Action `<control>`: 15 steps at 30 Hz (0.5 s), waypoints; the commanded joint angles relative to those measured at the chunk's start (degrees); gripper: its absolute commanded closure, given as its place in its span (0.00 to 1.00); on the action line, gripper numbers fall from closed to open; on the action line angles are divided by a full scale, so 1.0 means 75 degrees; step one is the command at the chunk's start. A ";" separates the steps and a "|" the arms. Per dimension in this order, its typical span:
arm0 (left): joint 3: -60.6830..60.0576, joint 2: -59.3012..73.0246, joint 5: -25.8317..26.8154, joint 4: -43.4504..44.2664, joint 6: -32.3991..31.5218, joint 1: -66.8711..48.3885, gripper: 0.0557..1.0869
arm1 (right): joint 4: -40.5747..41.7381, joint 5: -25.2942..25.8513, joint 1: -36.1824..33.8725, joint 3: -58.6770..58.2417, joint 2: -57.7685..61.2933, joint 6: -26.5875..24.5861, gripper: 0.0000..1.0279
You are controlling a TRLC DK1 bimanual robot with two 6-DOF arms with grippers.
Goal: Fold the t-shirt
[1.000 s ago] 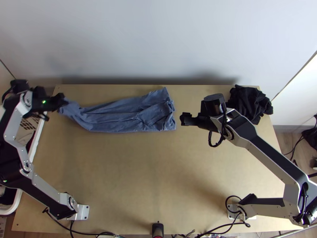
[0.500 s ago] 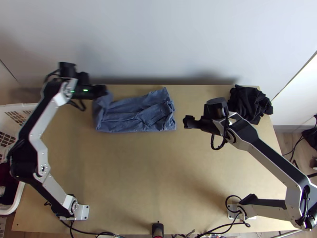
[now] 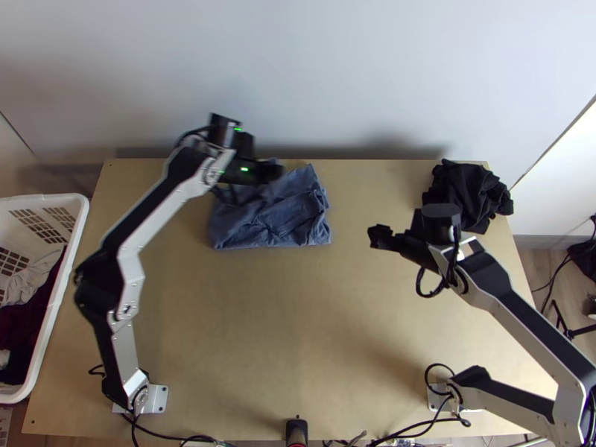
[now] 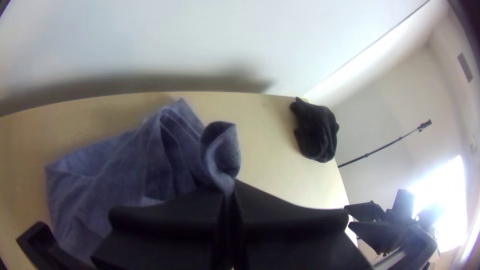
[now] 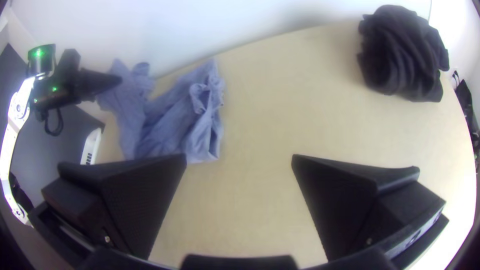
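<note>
T-shirt: the blue-grey t-shirt (image 3: 272, 220) is on the far part of the table (image 3: 298, 320), a little left of the middle, partly flat on the wood and partly raised at its left side.
Colour and cloth: dusty blue with greyer shadows in the creases; soft and matt, with no pattern that can be made out.
Lying part: a compact, rumpled patch with a fairly straight near edge; short creases run across it, and how many layers it has cannot be told.
Right end: uneven and gathered, with a small crumpled roll and loose little folds along the border.
Raised part: in the right wrist view it hangs in a loose, wrinkled drape from the gripper down to the rest of the cloth.
Held tip: in the left wrist view a small curled flap pokes out past the fingertips, a dark hollow inside its bend.
Left gripper: (image 3: 279, 173) pinched together on the t-shirt, over its far left part.
Right gripper: (image 3: 372, 237) spread wide with nothing between its fingers, above the table to the right of the t-shirt and apart from it.
Black cloth: (image 3: 469, 195) bunched in a heap at the far right corner.
Basket: (image 3: 54, 298) white, beside the table's left edge, with clothes inside.
</note>
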 commanded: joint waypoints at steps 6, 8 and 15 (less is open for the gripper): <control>0.1051 0.1612 -0.0265 0.0350 -0.0360 -0.1630 0.89 | 0.0138 0.0002 -0.0359 -0.0691 -0.0785 0.0027 0.05; 0.1063 0.1882 -0.0265 0.0373 -0.0465 -0.1712 0.36 | 0.0079 -0.0009 -0.0383 -0.0691 -0.0891 0.0027 0.05; 0.1309 0.2269 -0.0710 0.1018 -0.0911 -0.1560 0.04 | -0.0237 -0.0174 -0.0406 -0.0668 -0.1067 0.0098 0.05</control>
